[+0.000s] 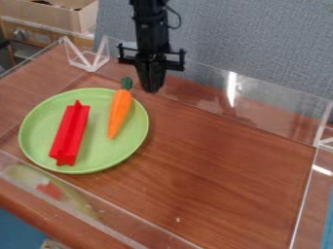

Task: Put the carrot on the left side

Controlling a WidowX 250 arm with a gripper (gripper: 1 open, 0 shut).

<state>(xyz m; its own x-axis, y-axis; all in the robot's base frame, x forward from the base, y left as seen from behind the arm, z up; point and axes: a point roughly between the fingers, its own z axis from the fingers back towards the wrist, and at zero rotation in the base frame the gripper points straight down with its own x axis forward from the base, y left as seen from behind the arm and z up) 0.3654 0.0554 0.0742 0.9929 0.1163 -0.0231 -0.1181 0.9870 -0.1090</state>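
Sitting on the green plate (92, 160), the carrot (120, 112) hasn't been picked up.
Nearest is the wooden table (221, 165), then the plate at left with a red grooved bar (69, 131) lying beside the carrot, whose green top points away from us. Just behind it the black gripper (151, 86) hangs pointing down, fingers pinched pretty close together and holding nothing, tips near the carrot's top end.

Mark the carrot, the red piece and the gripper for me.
carrot (120, 113): camera view, middle of its orange body, on the green plate.
red piece (70, 129): camera view, middle of the grooved bar.
gripper (151, 86): camera view, between its fingertips, just above the carrot's green top.
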